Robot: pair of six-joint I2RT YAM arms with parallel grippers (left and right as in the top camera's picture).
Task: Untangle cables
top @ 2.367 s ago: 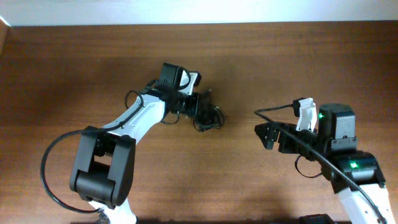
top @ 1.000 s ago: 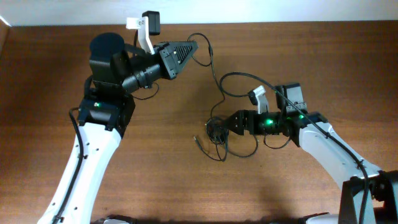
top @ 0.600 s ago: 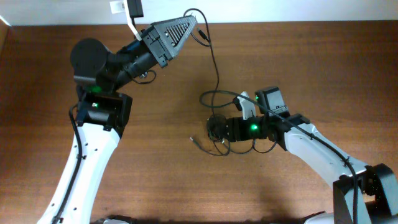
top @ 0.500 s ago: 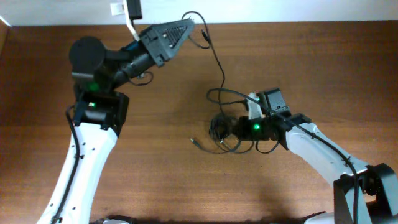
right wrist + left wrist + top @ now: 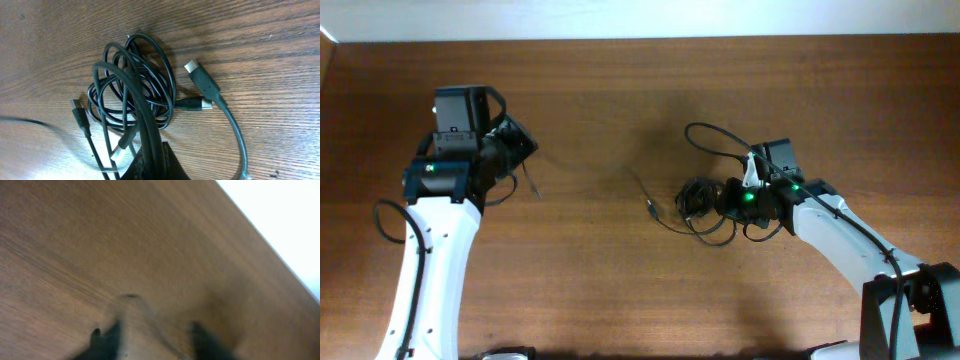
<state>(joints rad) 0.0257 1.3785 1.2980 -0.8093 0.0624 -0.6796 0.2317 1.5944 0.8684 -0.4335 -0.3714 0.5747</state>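
Cables (image 5: pixel 698 197) slack now; left hand (image 5: pixel 523 148) lowered.

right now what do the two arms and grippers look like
The left arm and right arm have white links, black joint housings, a green light each and black arm cables alongside. The left gripper and right gripper are black, tapering.

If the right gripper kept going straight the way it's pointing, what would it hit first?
The tangled bundle of thin black cables, lying on the brown wooden table directly ahead of the right gripper; one strand seems to run into its tips.
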